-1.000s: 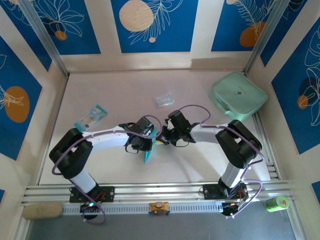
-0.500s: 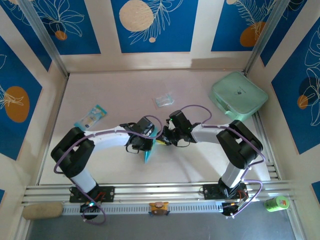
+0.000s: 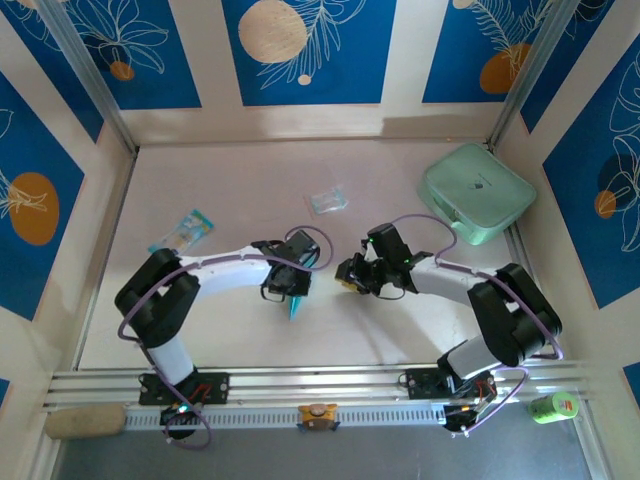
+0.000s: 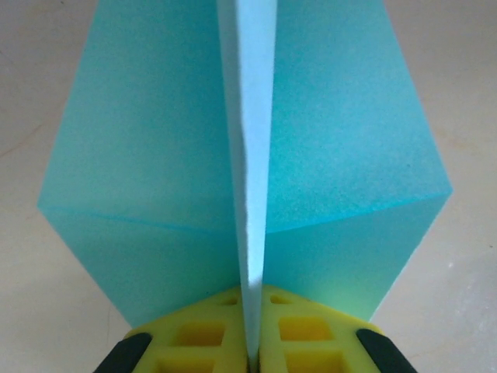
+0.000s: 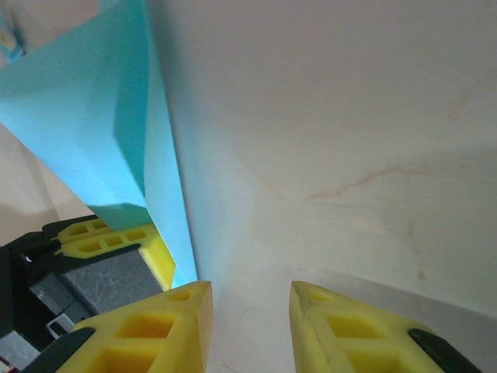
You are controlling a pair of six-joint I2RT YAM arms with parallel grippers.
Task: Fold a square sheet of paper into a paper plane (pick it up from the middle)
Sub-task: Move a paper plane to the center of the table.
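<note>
Pale tabletop (image 3: 230, 190) lies open around left gripper (image 4: 250, 346) pinching paper plane (image 4: 155, 171); right gripper (image 5: 250, 307) spread.

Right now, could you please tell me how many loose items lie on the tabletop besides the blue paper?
3: a printed packet at the left, a clear wrapper at the middle back, a mint-green case at the back right. Smaller ones may be hidden.

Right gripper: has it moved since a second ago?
Yes. The right gripper has pulled rightward, toward the mint-green case, away from the paper plane.
</note>
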